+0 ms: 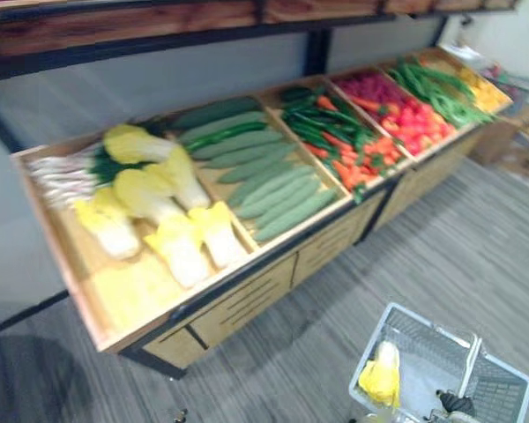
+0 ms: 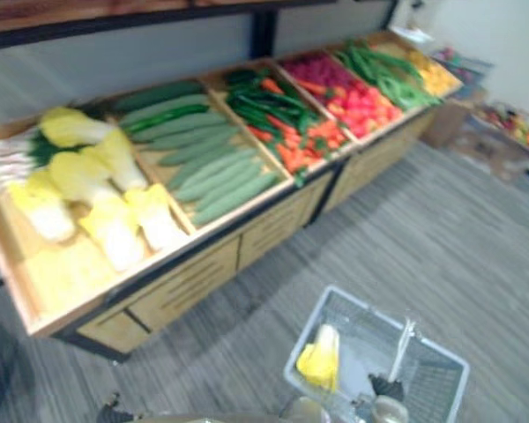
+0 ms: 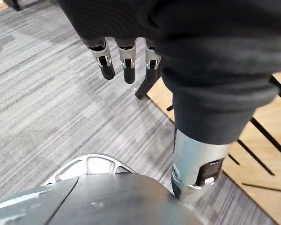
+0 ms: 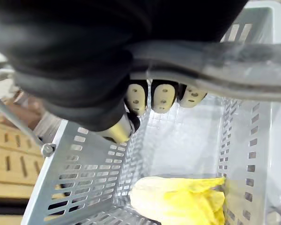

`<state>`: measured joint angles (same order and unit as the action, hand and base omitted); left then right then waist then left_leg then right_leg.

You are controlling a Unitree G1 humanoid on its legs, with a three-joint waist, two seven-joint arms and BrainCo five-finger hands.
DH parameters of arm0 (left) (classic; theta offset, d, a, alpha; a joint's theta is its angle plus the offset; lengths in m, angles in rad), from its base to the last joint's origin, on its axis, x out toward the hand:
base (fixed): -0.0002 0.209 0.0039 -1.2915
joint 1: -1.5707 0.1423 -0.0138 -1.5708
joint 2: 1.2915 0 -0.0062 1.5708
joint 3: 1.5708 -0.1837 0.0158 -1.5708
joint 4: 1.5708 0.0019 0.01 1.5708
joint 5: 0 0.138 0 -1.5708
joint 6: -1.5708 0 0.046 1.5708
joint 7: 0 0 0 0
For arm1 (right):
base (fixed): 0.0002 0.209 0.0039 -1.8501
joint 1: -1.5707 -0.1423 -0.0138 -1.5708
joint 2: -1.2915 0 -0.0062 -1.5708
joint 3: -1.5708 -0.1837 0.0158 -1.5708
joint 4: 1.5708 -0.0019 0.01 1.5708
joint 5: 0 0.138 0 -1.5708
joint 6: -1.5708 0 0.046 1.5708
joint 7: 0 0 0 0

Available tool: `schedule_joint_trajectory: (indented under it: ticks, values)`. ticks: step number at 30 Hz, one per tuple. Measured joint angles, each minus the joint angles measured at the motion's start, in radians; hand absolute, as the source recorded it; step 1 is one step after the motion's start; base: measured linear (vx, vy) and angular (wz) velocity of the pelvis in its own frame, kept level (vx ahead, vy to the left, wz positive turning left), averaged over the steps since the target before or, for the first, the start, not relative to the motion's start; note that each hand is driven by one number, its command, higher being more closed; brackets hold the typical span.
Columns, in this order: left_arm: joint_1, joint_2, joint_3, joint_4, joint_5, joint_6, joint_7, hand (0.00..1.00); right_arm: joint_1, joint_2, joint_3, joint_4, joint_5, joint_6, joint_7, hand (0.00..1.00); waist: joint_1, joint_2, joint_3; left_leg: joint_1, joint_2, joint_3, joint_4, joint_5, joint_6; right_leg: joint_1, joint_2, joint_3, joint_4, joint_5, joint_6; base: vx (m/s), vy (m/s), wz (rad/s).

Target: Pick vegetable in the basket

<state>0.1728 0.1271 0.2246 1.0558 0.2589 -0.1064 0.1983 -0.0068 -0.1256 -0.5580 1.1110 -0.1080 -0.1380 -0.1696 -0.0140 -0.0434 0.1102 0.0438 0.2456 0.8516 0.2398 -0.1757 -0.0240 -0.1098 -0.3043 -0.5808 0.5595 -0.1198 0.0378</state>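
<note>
Head stereo pair: high, angled down; both share produce stand far-left, basket near-right. Left wrist cam: close, facing down at floor. Right wrist cam: very close, looking into basket.

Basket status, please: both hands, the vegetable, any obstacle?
Right hand shut on the handle of the basket. Left hand open, hanging beside the stand. One yellow cabbage lies in the basket. No obstacle seen.
</note>
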Motion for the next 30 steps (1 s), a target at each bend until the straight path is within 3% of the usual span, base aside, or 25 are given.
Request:
schedule_joint_trajectory:
  ticks: [2,3,4,5,9,10,11,12,14,18,21,22,24,26,30]
  values:
    - [-0.014,-0.029,0.007,0.001,0.0,-0.001,-0.007,0.0,-0.01,-0.007,-0.022,0.006,0.001,0.008,-0.001,1.0,-0.003,0.032,0.02,0.008,-0.002,0.064,-0.047,0.049,-0.017,0.015,0.068,0.011,-0.179,-0.015,0.016,-0.12,-0.236,-1.18]
    - [-0.014,-0.032,0.008,0.001,0.0,-0.001,-0.007,0.0,-0.011,-0.006,-0.021,0.006,0.001,0.008,-0.001,1.0,-0.003,0.032,0.02,0.008,-0.003,0.074,-0.047,0.05,-0.019,0.016,0.074,0.016,-0.198,-0.025,0.015,-0.11,-0.28,-1.07]
    - [-0.027,-0.037,0.016,0.01,-0.001,0.0,-0.006,0.0,-0.011,-0.001,-0.021,0.007,0.001,0.012,-0.001,1.0,-0.006,0.031,0.034,0.003,0.0,0.108,-0.025,0.05,-0.02,0.03,0.102,0.033,-0.291,-0.074,0.003,-0.07,-0.243,-0.71]
    - [-0.036,-0.037,0.015,0.018,0.0,0.001,-0.006,0.0,-0.011,-0.003,-0.021,0.005,0.002,0.013,-0.003,1.0,-0.013,0.046,0.04,-0.001,0.019,0.109,-0.008,0.05,-0.021,0.032,0.116,0.035,-0.307,-0.058,0.007,-0.07,-0.279,-0.69]
    - [-0.052,-0.044,0.015,0.019,0.0,0.001,-0.003,0.0,0.022,-0.007,0.002,0.005,0.042,0.012,-0.019,1.0,-0.021,0.058,0.045,-0.009,0.165,0.1,0.22,0.057,-0.028,0.051,0.194,0.108,-0.346,-0.068,-0.025,-0.06,-0.223,-0.66]
    - [-0.051,-0.041,0.017,0.019,0.0,0.001,-0.003,0.0,0.028,-0.015,0.034,0.005,0.043,0.001,-0.019,1.0,-0.019,0.057,0.046,-0.014,0.209,0.083,0.298,0.083,-0.024,0.053,0.212,0.145,-0.346,-0.072,-0.036,-0.02,-0.172,-0.93]
    - [-0.049,-0.04,0.019,0.017,-0.001,0.0,0.001,0.0,0.031,-0.022,0.055,0.004,0.043,-0.006,-0.02,1.0,-0.018,0.051,0.05,-0.035,0.232,-0.005,0.372,0.13,-0.008,0.062,0.223,0.191,-0.348,-0.064,-0.052,0.01,-0.159,-1.01]
    - [-0.048,-0.042,0.024,0.013,-0.002,-0.001,0.007,0.0,0.031,-0.026,0.059,0.002,0.042,-0.007,-0.019,1.0,-0.012,0.05,0.05,-0.061,0.232,-0.059,0.401,0.137,-0.013,0.064,0.225,0.221,-0.346,-0.059,-0.059,0.04,-0.117,-1.16]
    - [-0.041,-0.055,0.026,-0.002,-0.007,-0.007,0.03,0.0,0.014,-0.056,0.1,0.007,0.042,-0.008,-0.017,1.0,-0.005,0.047,0.05,-0.109,0.101,-0.348,0.359,0.072,-0.067,0.054,0.22,0.338,-0.356,-0.041,-0.059,0.07,-0.019,-1.39]
    - [-0.032,-0.064,0.027,-0.006,-0.012,-0.019,0.04,0.0,0.0,-0.063,0.155,0.013,0.039,-0.011,-0.009,1.0,0.016,0.048,0.05,-0.135,-0.078,-0.644,0.179,0.005,-0.112,0.046,0.243,0.521,-0.437,0.016,-0.032,0.08,0.104,-1.52]
    - [-0.032,-0.069,0.027,-0.004,-0.014,-0.022,0.041,0.0,0.005,-0.061,0.158,0.025,0.042,-0.013,-0.01,1.0,0.02,0.06,0.045,-0.14,-0.122,-0.801,-0.026,0.019,-0.099,0.042,0.266,0.623,-0.473,0.048,-0.001,0.09,0.217,-1.16]
    - [-0.031,-0.084,0.031,-0.002,-0.013,-0.023,0.041,0.0,0.011,-0.063,0.155,0.023,0.043,-0.013,-0.014,1.0,0.024,0.093,0.037,-0.119,-0.109,-0.822,-0.084,0.026,-0.105,0.04,0.285,0.647,-0.472,0.05,0.012,0.12,0.282,-0.79]
    - [-0.036,-0.07,0.038,-0.019,-0.01,-0.024,0.042,0.0,0.035,-0.029,0.153,0.002,0.045,-0.016,-0.019,1.0,0.023,0.054,0.03,-0.123,-0.142,-0.799,-0.089,0.026,-0.098,0.043,0.246,0.609,-0.475,0.057,0.026,0.13,0.284,-0.29]
    - [-0.04,-0.066,0.036,-0.04,-0.008,-0.027,0.043,0.0,0.053,-0.012,0.153,-0.021,0.045,-0.019,-0.024,1.0,0.044,0.026,0.029,-0.095,-0.181,-0.772,-0.1,0.025,-0.096,0.049,0.204,0.59,-0.479,0.052,0.035,0.12,0.237,-0.2]
    - [-0.051,-0.066,0.009,-0.04,0.0,-0.033,0.035,0.0,0.057,-0.009,0.158,-0.051,0.037,-0.02,-0.019,1.0,0.051,0.029,0.024,-0.063,-0.217,-0.75,-0.115,0.022,-0.092,0.068,0.168,0.587,-0.474,0.05,0.038,0.03,0.148,-0.06]
